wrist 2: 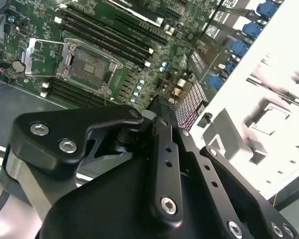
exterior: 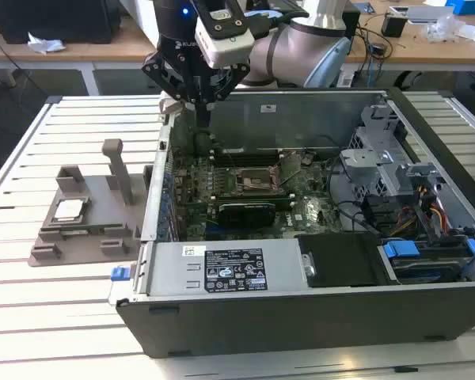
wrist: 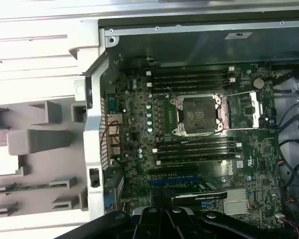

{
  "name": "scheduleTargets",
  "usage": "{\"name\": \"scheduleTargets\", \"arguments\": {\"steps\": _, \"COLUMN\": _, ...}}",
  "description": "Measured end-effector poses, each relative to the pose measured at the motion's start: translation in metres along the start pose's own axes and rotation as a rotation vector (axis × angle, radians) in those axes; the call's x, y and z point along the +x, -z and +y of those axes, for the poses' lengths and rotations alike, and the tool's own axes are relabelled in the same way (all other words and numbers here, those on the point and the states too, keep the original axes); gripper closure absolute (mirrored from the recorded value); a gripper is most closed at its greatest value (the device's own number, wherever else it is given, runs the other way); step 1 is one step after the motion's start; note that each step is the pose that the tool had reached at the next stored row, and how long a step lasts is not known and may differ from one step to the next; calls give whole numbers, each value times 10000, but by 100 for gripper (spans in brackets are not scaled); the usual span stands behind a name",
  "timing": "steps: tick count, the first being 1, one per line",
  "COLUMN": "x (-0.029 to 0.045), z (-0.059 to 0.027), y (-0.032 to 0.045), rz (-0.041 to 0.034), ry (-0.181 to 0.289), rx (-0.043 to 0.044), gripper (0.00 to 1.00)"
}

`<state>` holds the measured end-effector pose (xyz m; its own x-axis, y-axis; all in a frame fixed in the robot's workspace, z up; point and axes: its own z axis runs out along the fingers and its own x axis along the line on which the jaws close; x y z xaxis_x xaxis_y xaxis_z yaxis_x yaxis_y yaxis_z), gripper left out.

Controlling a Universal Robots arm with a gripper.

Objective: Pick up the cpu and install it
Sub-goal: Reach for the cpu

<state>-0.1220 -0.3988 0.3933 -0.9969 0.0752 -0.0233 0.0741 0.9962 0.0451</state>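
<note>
None of the task done yet, apparently. Lying flat, metal face up, in the grey holder (exterior: 103, 207): the cpu (exterior: 69, 210), at nine o'clock of the computer case (exterior: 301, 309) in the exterior view. Square, so no long axis; edges in line with the holder's. At two o'clock from it, well apart, above the case: the gripper (exterior: 202, 119), pressed together on nothing. Motherboard socket (wrist: 197, 115) bare, retaining frame (wrist: 249, 107) open.

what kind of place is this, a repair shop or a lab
Most likely a robotics lab or test bench rather than a shop. A robot arm hangs over an open computer case that sits on a slatted table, and cluttered wooden desks stand behind.
</note>
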Motion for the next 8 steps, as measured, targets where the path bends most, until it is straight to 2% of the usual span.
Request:
{"name": "scheduleTargets", "arguments": {"steps": 1, "x": 28, "z": -3, "y": 2, "rz": 1, "ry": -1, "rx": 1, "gripper": 89}}
{"name": "scheduleTargets", "arguments": {"steps": 3, "x": 156, "z": -12, "y": 4, "rz": 0, "ry": 1, "rx": 0, "gripper": 89}}
{"name": "scheduleTargets", "arguments": {"steps": 8, "x": 353, "z": -26, "y": 10, "rz": 1, "ry": 0, "rx": 1, "gripper": 89}}
